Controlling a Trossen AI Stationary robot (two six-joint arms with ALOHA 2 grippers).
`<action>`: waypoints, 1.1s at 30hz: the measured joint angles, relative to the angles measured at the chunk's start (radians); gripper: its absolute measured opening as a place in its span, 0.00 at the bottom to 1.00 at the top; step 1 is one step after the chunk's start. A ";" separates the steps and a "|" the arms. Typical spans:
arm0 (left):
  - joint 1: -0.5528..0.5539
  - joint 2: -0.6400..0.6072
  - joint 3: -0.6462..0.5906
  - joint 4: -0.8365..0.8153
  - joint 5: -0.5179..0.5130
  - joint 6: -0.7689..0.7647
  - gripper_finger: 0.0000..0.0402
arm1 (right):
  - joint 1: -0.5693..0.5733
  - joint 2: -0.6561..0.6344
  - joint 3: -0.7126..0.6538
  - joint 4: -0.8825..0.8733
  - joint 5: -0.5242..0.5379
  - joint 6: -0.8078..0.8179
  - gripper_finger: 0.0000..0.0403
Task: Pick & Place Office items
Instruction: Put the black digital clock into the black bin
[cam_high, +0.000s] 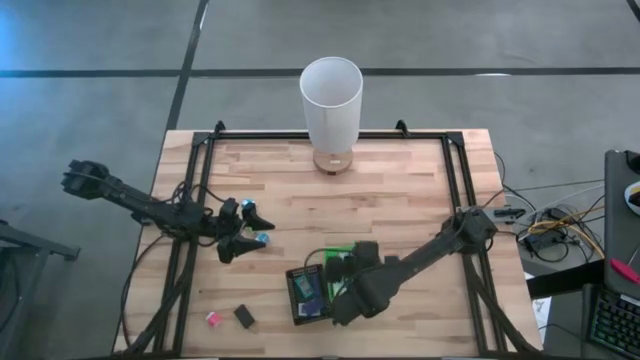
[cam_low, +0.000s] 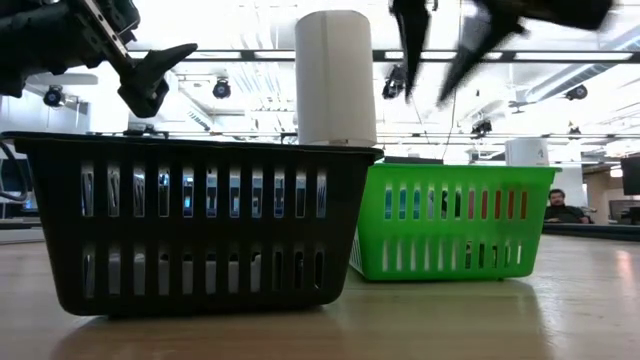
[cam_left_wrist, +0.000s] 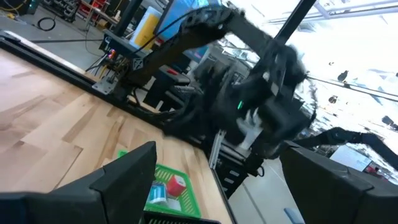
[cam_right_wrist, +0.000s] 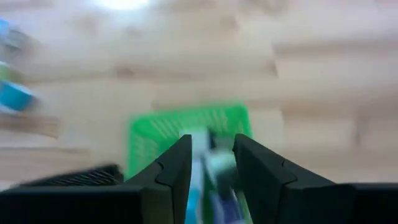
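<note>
**A:** Right gripper (cam_right_wrist: 212, 144) is hanging directly over the green tray (cam_low: 450, 172), fingers parted by a narrow gap and nothing clamped that I can see. Looks like the start of a grasp to me.

**B:** Agreed. There's a pale, teal-ish blur showing through that gap, but I can't tell whether it's 1 piece or several lying in the tray. A red piece (cam_left_wrist: 177, 185) is in the green tray too.

**A:** And the left gripper (cam_high: 247, 230)?

**B:** Wide open, empty, well up over the bare wood to the left of both trays. A teal piece (cam_high: 263, 240) sits right by its fingers. Touching or not, I can't say.

**A:** So what's next?

**B:** My guess is the right gripper closes on an item in the green tray. 2 are loose at the near-left of the table: a pink item (cam_high: 212, 319) and a black item (cam_high: 244, 316), just beside each other.

**A:** Anything in the way?

**B:** The black tray (cam_low: 200, 145) stands between the right arm and those 2, touching the green one or nearly so, so it'd have to reach over it. They sit closer to the left arm. The white cylinder (cam_high: 331, 100) is at the far edge, well apart. 1 person sits far back in the room, no bother.
</note>
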 joint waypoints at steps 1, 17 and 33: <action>0.000 -0.001 0.000 -0.005 0.000 0.000 0.85 | -0.006 -0.021 0.000 0.004 0.034 -0.039 0.28; 0.000 0.004 0.000 -0.019 0.000 0.000 0.85 | -0.058 -0.217 -0.005 0.076 0.295 -0.441 0.21; 0.000 0.004 0.000 -0.020 -0.010 0.020 0.85 | -0.075 -0.158 -0.035 0.118 0.315 -1.231 0.20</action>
